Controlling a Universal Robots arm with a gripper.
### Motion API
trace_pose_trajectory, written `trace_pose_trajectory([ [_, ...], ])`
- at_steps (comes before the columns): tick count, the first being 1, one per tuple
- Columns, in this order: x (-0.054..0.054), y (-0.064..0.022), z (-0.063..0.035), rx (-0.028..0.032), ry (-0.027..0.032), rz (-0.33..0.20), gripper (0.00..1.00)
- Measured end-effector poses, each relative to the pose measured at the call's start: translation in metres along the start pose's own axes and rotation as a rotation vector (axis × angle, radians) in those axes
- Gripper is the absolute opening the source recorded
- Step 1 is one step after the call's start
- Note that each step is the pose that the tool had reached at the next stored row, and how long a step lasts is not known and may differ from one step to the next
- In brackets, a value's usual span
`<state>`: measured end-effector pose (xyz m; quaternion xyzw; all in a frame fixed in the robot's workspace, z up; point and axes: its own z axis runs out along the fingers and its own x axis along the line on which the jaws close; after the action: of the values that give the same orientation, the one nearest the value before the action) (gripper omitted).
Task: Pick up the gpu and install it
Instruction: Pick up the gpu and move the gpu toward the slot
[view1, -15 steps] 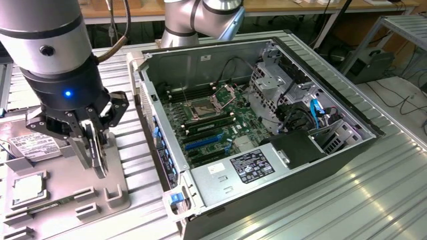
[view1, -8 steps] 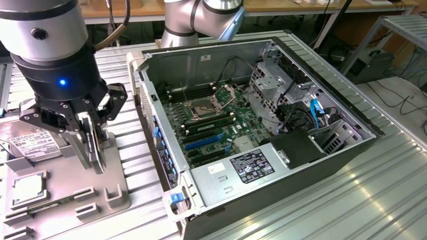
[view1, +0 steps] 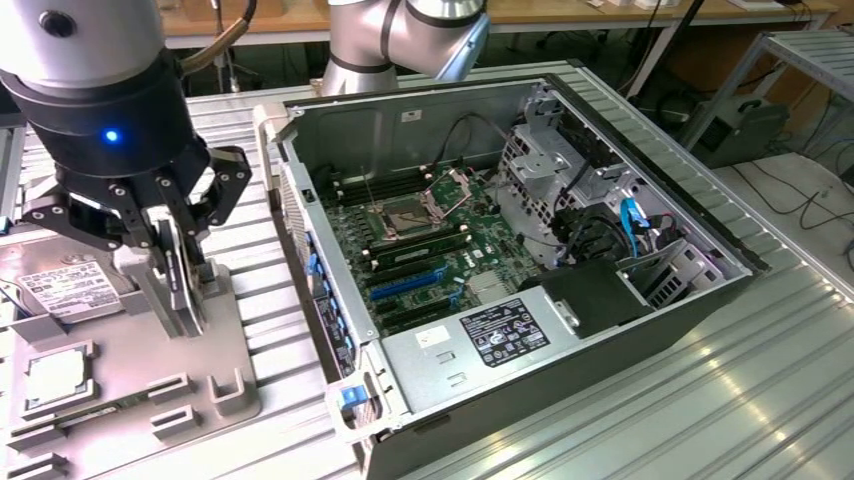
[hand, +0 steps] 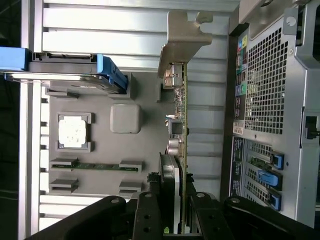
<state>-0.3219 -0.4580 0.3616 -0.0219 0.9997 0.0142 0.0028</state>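
Observation:
The gpu (view1: 178, 285) stands on edge over the grey parts tray (view1: 230, 345) at the exterior view's left. My gripper (view1: 167, 262) comes down from above and is shut on it. The wrist view looks along the card: the gpu (hand: 182, 115) shows its thin green board, silver end bracket at the far end and black cooler near the fingers (hand: 150, 210). I cannot tell whether the card's lower edge still touches the tray (hand: 100, 145). The open computer case (view1: 694, 230) lies to the exterior view's right, its motherboard (view1: 441, 250) and blue slots (view1: 407, 288) exposed.
On the tray lie a silver hard drive (view1: 60, 290) with a white label, a square CPU (view1: 54, 378) and a memory stick (view1: 100, 415). The case's perforated rear panel (hand: 270, 95) sits close beside the card. Everything rests on a ribbed metal table (view1: 747, 400).

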Motion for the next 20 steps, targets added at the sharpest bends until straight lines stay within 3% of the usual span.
trace_pose_trajectory([
  [20,0.000,0.0014,-0.0492,0.0000,0.0000,0.000,0.28],
])
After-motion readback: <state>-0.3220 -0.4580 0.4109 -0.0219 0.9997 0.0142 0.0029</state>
